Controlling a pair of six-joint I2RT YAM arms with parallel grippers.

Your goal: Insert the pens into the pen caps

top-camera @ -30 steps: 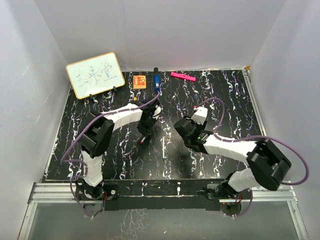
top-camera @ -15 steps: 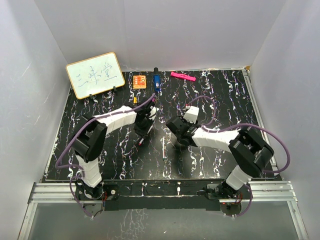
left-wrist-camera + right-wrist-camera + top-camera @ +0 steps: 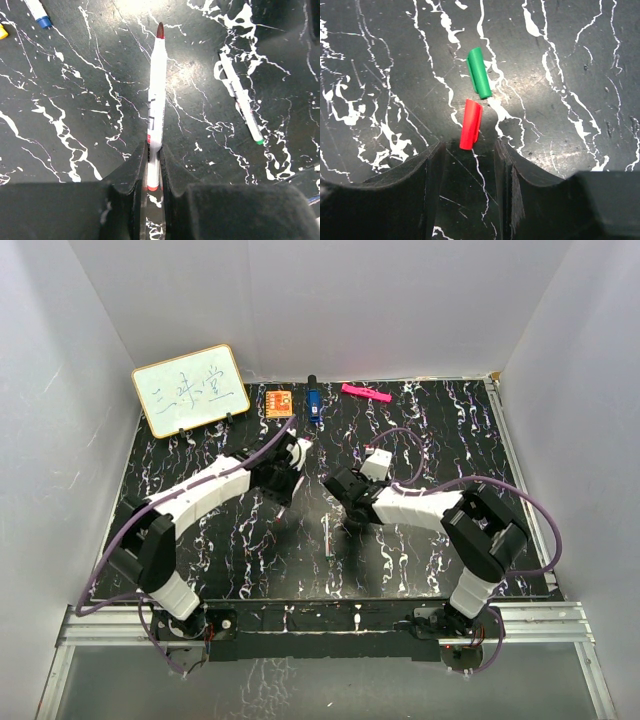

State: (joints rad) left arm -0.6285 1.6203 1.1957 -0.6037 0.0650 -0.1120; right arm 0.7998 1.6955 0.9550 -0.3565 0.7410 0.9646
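Red pen (image 3: 156,100) in L jaws, red cap (image 3: 471,124) at part-open R jaws

The desk (image 3: 570,75) is black, veined with white like marble. The red-tipped pen (image 3: 156,100) has a white barrel with dark print. The green-tipped pen (image 3: 240,97) is white too. The red cap (image 3: 471,124) and green cap (image 3: 479,73) are plain. The pink bar (image 3: 365,393) is bright.

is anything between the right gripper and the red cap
Nothing visible. The red cap lies just ahead of the open right gripper, its near end reaching the gap between the fingers. The green cap lies close beyond the red one, on its far side and not in the path.
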